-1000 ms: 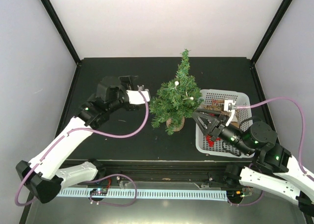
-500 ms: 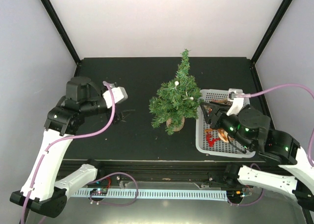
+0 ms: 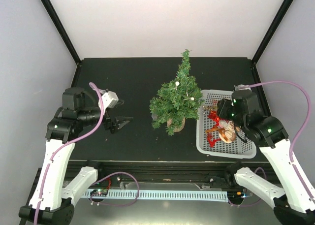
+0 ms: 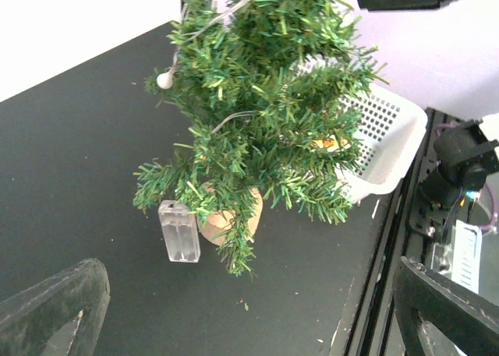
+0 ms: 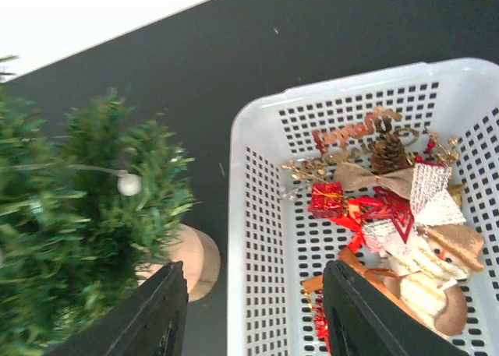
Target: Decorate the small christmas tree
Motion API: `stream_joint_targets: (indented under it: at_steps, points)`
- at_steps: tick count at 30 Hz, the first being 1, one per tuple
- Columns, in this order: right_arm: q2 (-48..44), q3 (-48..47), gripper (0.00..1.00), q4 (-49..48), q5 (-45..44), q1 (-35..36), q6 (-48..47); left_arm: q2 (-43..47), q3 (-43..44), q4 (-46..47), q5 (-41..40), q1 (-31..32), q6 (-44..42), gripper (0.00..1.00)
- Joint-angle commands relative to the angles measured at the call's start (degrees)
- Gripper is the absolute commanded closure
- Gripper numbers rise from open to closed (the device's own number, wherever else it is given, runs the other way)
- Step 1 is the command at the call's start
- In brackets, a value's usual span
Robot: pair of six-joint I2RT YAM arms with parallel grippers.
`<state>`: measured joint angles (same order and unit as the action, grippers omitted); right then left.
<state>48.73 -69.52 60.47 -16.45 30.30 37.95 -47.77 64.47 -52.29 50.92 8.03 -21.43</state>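
Note:
The small christmas tree (image 3: 176, 99) stands upright mid-table on its tan wooden base (image 4: 234, 216), with a thin wire of white bulbs (image 3: 177, 83) in its branches. A clear battery box (image 4: 179, 231) lies by the base. My left gripper (image 3: 124, 123) is open and empty, high over the table to the left of the tree, apart from it; in the left wrist view (image 4: 249, 317) the tree fills the far side. My right gripper (image 3: 220, 114) is open and empty above the left wall of the white basket (image 5: 257, 239), as the right wrist view (image 5: 253, 317) shows.
The white basket (image 3: 204, 136) right of the tree holds several ornaments: a red gift box (image 5: 327, 199), a pine cone (image 5: 387, 152), a burlap bow (image 5: 374, 177) and red and tan figures. Black frame posts and white walls bound the table.
My left gripper has pulled back from the tree to the left and nearer the front edge. My right arm has swung back to the right and down over the basket.

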Motion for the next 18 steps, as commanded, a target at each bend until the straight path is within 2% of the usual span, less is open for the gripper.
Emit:
stream_joint_targets:
  at_steps: [1,6,10,14,18]
  points:
    - [2.8,2.8,0.52,-0.4,11.5,-10.2,-6.5,1.5,-1.4,3.0,6.7,-4.6,4.1,0.01]
    - [6.9,11.0,0.53,-9.3,24.0,-23.6,-6.1,1.6,0.7,1.2,8.9,-5.8,3.0,0.01]
    - [14.0,14.5,0.56,-14.9,26.5,-27.0,-1.8,1.3,0.5,1.4,6.5,-5.8,2.9,0.01]
    - [17.1,20.3,0.61,-22.9,29.6,-29.5,4.1,1.6,0.4,0.6,3.5,-5.8,2.2,0.01]
    - [18.1,22.5,0.65,-25.8,26.6,-29.8,8.1,3.6,-1.1,1.7,1.0,-5.9,2.3,0.01]
